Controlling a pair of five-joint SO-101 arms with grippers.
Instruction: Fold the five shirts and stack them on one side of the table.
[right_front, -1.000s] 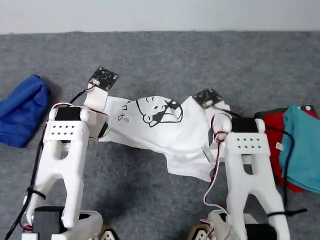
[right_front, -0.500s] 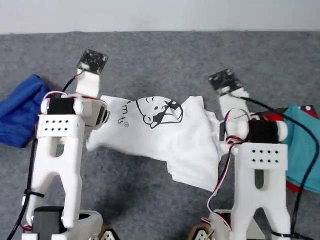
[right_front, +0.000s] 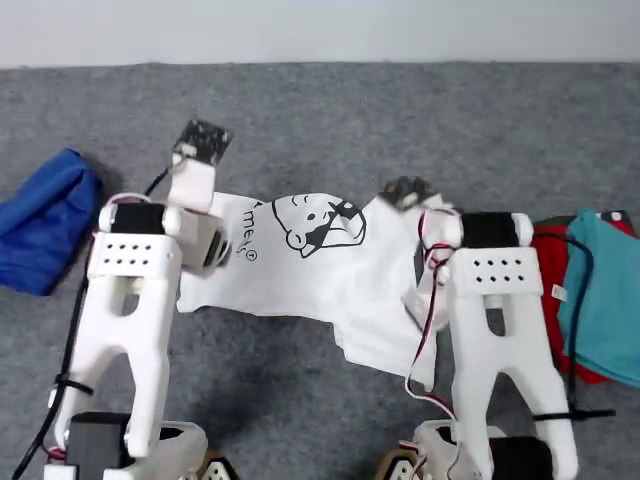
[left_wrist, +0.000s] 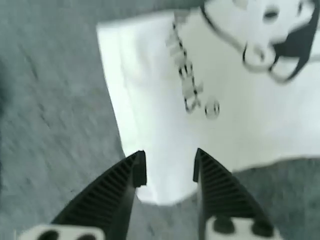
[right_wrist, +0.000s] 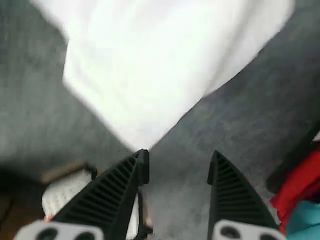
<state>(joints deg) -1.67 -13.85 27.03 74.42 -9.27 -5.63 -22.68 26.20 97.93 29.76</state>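
Observation:
A white shirt (right_front: 320, 270) with a black cartoon print lies spread and rumpled on the grey table, between my two arms. My left arm (right_front: 135, 260) stands over its left edge. In the left wrist view the left gripper (left_wrist: 167, 167) is open just above that edge of the white shirt (left_wrist: 225, 110), with cloth showing between its fingers. My right arm (right_front: 495, 265) stands at the shirt's right side. The right gripper (right_wrist: 179, 167) is open over grey table beside a corner of the white shirt (right_wrist: 150, 65), holding nothing.
A blue shirt (right_front: 45, 220) lies bunched at the table's left edge. A red shirt (right_front: 550, 280) and a teal shirt (right_front: 605, 300) are piled at the right, close beside the right arm. Bare grey table (right_front: 330, 120) stretches behind the white shirt.
Both arms have lifted slightly. The right arm has turned slightly. The shirt's left edge has shifted slightly.

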